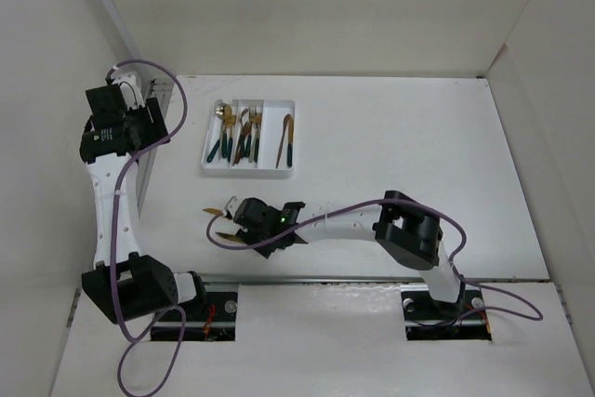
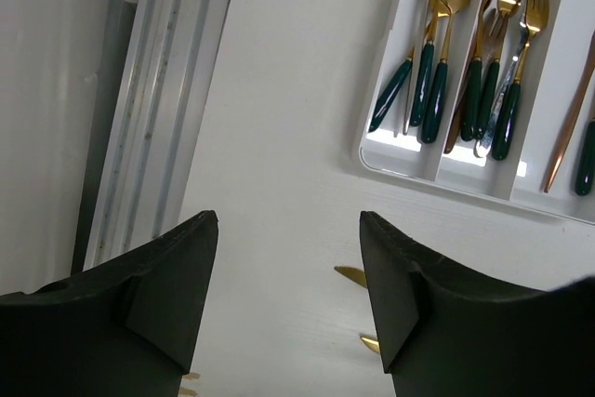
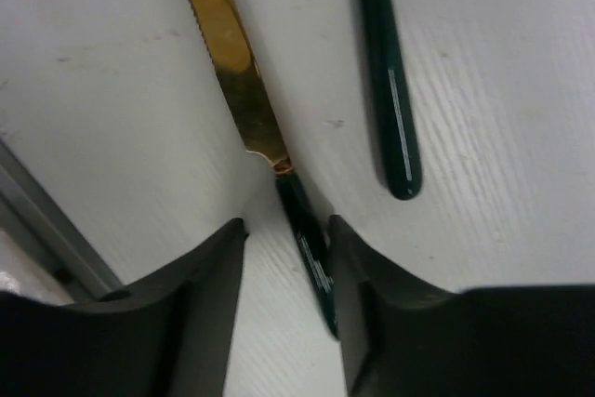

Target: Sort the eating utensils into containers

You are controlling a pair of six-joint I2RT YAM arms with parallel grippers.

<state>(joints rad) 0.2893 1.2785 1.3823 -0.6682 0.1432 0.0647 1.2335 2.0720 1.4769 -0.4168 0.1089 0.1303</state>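
Observation:
The white tray (image 1: pixel 247 172) holds cutlery; in the left wrist view its (image 2: pixel 402 170) left slot has spoons (image 2: pixel 429 72), the middle forks (image 2: pixel 497 67), the right a copper knife (image 2: pixel 569 123). Near the table's front, my right gripper (image 1: pixel 236 214) is low over loose utensils. In the right wrist view a gold-bladed knife (image 3: pixel 232 62) with a dark green handle lies between the fingers of the right gripper (image 3: pixel 286 223); the right finger touches the handle, the left stands apart. Another green handle (image 3: pixel 389 90) lies beside it. My left gripper (image 2: pixel 288 218) hangs open and empty, at far left (image 1: pixel 130 113).
A metal rail (image 2: pixel 149 109) runs along the table's left side under the left arm. White walls enclose the table. A purple cable (image 1: pixel 219 241) loops by the right gripper. Two gold blade tips (image 2: pixel 351 275) show on the table beside the left gripper's right finger.

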